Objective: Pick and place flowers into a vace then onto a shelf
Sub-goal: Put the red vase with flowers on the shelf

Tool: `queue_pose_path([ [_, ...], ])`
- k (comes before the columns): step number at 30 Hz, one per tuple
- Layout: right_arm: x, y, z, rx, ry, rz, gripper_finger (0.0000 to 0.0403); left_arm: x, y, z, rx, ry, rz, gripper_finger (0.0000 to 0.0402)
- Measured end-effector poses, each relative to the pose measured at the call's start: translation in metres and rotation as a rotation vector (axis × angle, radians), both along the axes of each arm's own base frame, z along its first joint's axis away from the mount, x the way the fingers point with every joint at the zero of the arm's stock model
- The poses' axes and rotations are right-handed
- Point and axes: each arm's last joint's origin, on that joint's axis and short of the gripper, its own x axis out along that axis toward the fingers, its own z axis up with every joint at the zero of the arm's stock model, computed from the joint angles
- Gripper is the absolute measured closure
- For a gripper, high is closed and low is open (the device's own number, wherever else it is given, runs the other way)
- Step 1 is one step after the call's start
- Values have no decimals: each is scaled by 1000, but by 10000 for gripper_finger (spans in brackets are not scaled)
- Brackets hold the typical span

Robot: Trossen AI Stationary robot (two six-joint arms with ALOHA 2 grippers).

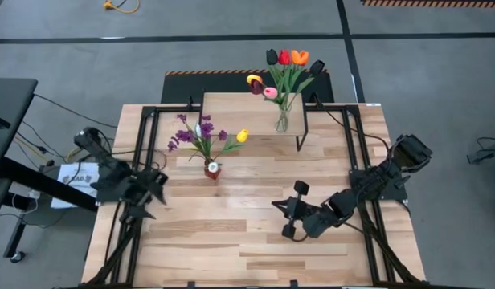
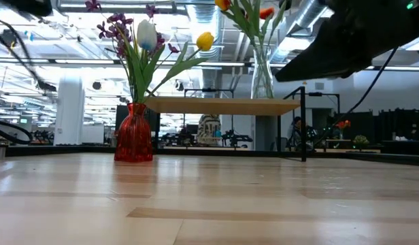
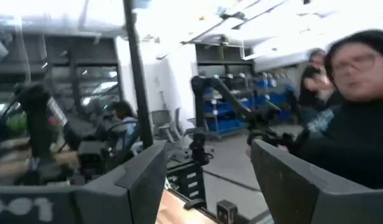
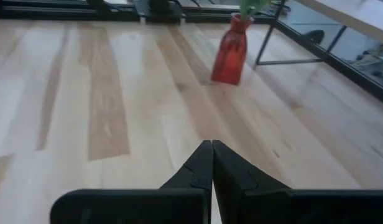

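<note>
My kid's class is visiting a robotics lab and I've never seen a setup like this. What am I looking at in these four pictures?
It is a two-armed robot at a wooden table, filmed by four cameras at one moment. One camera looks straight down, one sits at tabletop height, and one rides on each wrist.

From above, the left gripper hovers at the table's left edge with its fingers apart, holding nothing. The right gripper sits right of centre, its fingers pressed together, also empty.

On the table stands a red vase with purple blossoms and a white and a yellow tulip. Behind it, a small raised shelf carries a clear glass vase of tulips.

The left wrist camera points out into the room, where a person shows.
</note>
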Motion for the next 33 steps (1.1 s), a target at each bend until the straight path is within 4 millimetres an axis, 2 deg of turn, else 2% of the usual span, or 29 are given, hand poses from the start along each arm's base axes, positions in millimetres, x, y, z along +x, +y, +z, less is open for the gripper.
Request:
queue_pose_path([
  [2, 2, -5, 0, -7, 4, -14, 403, 3, -2, -2, -22, 95, 1, 179],
  [5, 3, -8, -3, -22, 24, -23, 403, 12, -5, -10, -58, 216, 104, 179],
  [8, 4, -11, -3, -22, 26, -30, 403, 15, -6, -9, -76, 235, 124, 179],
  [11, 4, -12, -3, -25, 29, -29, 403, 19, -8, -21, -58, 335, 202, 179],
  [13, 4, -12, -3, -25, 30, -28, 403, 21, -7, -21, -75, 350, 240, 179],
  [22, 3, -12, -4, -32, 40, -26, 403, 27, -1, -38, -87, 480, 617, 179],
  [33, 3, -12, -5, -36, 46, -26, 403, 34, 10, -53, -164, 579, 847, 179],
])
